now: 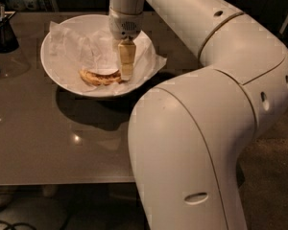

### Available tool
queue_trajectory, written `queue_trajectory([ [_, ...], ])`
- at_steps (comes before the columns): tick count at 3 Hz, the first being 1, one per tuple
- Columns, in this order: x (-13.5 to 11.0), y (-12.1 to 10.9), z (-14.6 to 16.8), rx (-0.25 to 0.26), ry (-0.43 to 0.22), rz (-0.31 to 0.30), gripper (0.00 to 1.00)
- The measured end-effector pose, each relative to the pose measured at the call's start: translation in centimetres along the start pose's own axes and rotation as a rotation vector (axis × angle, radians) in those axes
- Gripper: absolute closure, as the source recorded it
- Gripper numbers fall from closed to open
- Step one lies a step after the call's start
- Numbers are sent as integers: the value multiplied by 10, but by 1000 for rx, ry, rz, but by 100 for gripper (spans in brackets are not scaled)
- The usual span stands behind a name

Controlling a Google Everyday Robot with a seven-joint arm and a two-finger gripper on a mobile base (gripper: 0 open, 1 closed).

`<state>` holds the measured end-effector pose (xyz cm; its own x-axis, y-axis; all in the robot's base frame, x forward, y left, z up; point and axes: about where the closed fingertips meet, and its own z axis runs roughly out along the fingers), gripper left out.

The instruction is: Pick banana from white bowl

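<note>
The end effector is down in the bowl at one end of the banana; whether it's gripping I can't tell, and nothing's lifted yet.

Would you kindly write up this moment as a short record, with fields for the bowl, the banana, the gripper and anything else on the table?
Bowl: wide round white bowl on the glossy grey-brown table, lined with crumpled white paper
Banana: small curved brown-speckled yellow banana, lying on the paper near the bowl's front wall
Gripper: robot's gripper pointing down inside the bowl, at the banana's right end
Banana lifted: not yet
Other: dark cup at the table's far left
</note>
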<state>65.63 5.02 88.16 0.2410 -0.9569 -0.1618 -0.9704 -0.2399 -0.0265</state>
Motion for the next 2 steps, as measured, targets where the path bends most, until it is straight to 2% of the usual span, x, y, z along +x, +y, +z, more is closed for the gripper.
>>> queue_trajectory([
  [2,-8,-13,-9,34,39,-57,27],
])
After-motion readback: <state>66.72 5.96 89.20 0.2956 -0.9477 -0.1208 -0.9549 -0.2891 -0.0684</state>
